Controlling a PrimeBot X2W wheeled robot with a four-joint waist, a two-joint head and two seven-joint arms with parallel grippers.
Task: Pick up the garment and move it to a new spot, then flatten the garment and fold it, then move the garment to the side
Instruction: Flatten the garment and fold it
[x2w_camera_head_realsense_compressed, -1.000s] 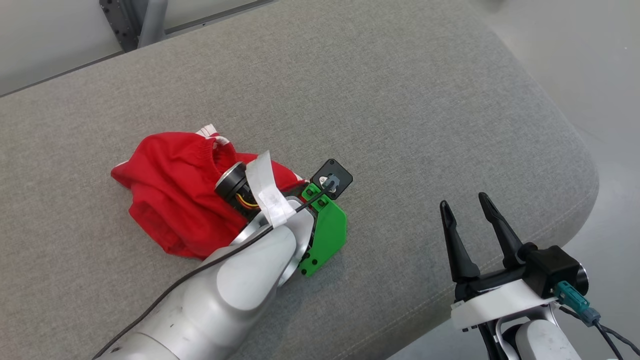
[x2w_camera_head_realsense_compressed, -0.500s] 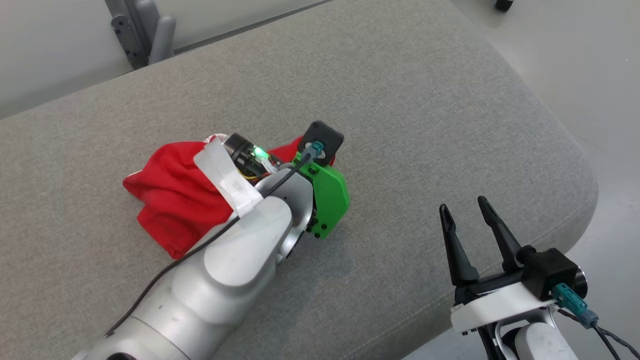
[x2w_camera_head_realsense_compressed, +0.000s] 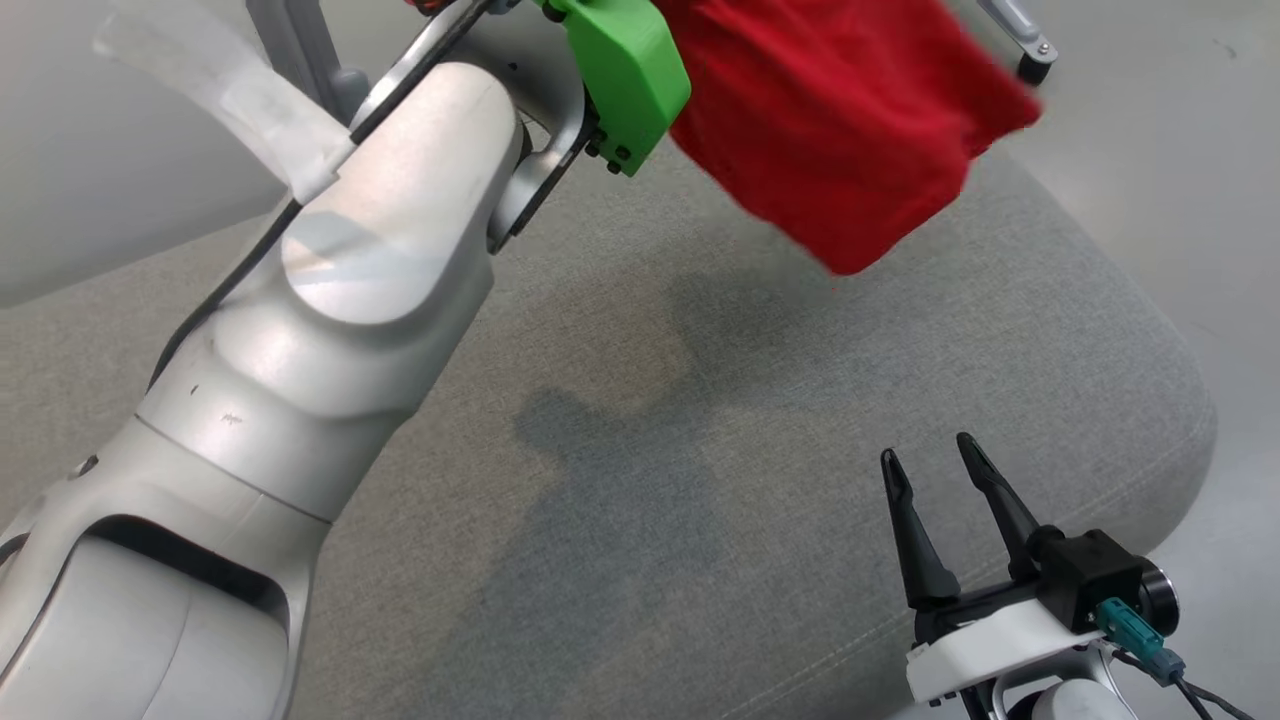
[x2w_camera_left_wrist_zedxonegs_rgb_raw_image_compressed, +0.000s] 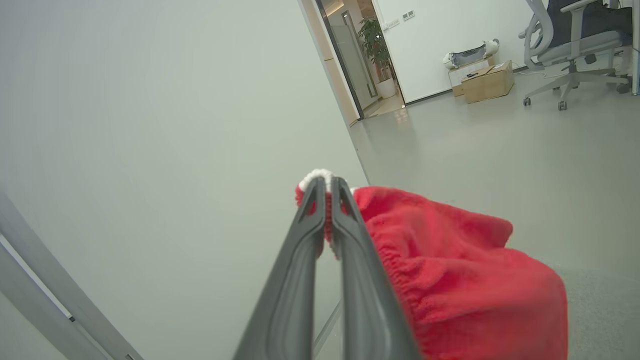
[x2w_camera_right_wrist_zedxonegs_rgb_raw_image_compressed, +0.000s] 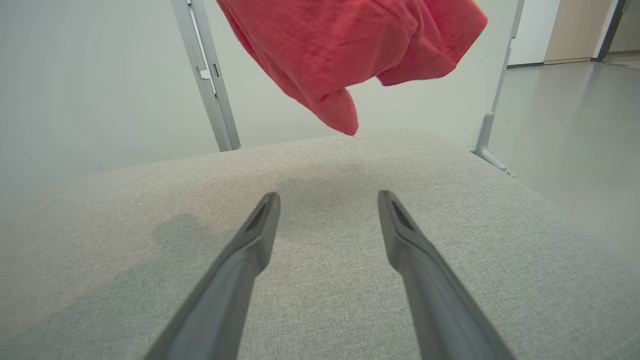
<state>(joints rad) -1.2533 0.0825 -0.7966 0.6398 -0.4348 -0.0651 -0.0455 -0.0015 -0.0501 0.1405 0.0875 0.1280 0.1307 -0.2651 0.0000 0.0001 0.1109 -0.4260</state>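
Observation:
The red garment (x2w_camera_head_realsense_compressed: 840, 130) hangs in the air above the grey cushion (x2w_camera_head_realsense_compressed: 620, 450), bunched and trailing to the right. In the left wrist view my left gripper (x2w_camera_left_wrist_zedxonegs_rgb_raw_image_compressed: 327, 187) is shut on the garment's (x2w_camera_left_wrist_zedxonegs_rgb_raw_image_compressed: 450, 280) white-trimmed elastic edge, with the cloth draping to the right of the fingers. My left arm is raised high over the cushion. The right gripper (x2w_camera_head_realsense_compressed: 930, 462) stands open near the cushion's front right edge, nothing between its fingers. From the right wrist view the garment (x2w_camera_right_wrist_zedxonegs_rgb_raw_image_compressed: 345, 45) dangles above and beyond the open right gripper (x2w_camera_right_wrist_zedxonegs_rgb_raw_image_compressed: 327, 200).
The cushion's rounded right edge (x2w_camera_head_realsense_compressed: 1190, 400) drops to a pale floor. Metal frame posts (x2w_camera_right_wrist_zedxonegs_rgb_raw_image_compressed: 207, 75) stand behind the cushion. Farther off in the room are an office chair (x2w_camera_left_wrist_zedxonegs_rgb_raw_image_compressed: 570, 45) and a cardboard box (x2w_camera_left_wrist_zedxonegs_rgb_raw_image_compressed: 487, 80).
My left gripper shut on the garment and lifted it off the cushion, up and to the right. The head camera shifted. The right gripper stayed open in place.

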